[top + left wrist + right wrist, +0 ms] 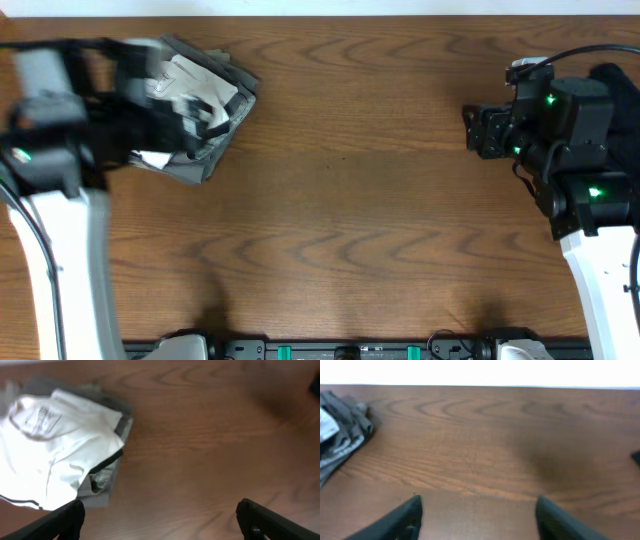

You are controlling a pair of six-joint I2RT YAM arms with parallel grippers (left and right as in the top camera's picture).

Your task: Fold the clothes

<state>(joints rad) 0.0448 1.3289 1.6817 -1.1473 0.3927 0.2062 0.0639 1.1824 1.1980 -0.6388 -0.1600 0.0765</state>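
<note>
A folded pile of clothes (205,100), grey with a white garment on top, lies at the table's far left. It shows in the left wrist view (60,445) and at the left edge of the right wrist view (340,430). My left gripper (160,520) is open and empty, hovering just beside the pile; in the overhead view (175,110) the blurred arm partly covers the clothes. My right gripper (477,520) is open and empty over bare wood at the far right (480,130).
A dark object (615,90) lies at the table's right edge behind the right arm. The brown wooden table (360,200) spans the view between the arms.
</note>
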